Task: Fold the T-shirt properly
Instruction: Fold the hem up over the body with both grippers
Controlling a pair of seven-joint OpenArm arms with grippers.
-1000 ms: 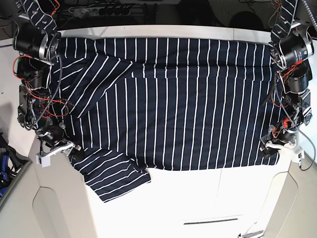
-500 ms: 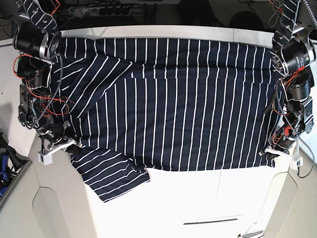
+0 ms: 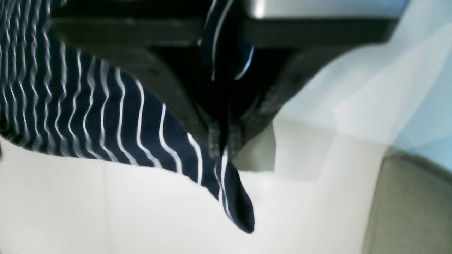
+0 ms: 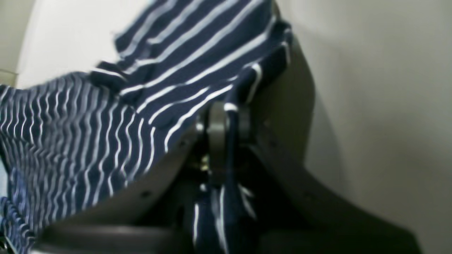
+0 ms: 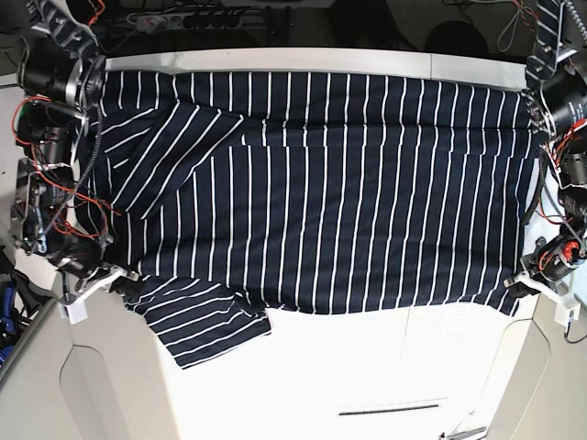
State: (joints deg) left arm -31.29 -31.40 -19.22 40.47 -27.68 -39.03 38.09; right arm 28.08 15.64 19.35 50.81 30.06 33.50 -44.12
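Observation:
The dark navy T-shirt (image 5: 312,202) with thin white stripes lies spread across the white table (image 5: 367,367), one sleeve (image 5: 206,321) hanging out at the front left. My left gripper (image 5: 521,286) is shut on the shirt's front right corner; in the left wrist view its fingers (image 3: 221,143) pinch the cloth (image 3: 233,197). My right gripper (image 5: 117,280) is shut on the front left edge by the sleeve; in the right wrist view the jaws (image 4: 226,116) clamp a fold of striped cloth (image 4: 197,70).
The table's front edge has rounded corners (image 5: 101,367). The arms' bases with red wiring stand at the far left (image 5: 55,82) and far right (image 5: 559,101).
Both grippers have moved outward, away from each other, pulling the shirt's front edge wider and flatter. The sleeve at the front left has shifted left with it.

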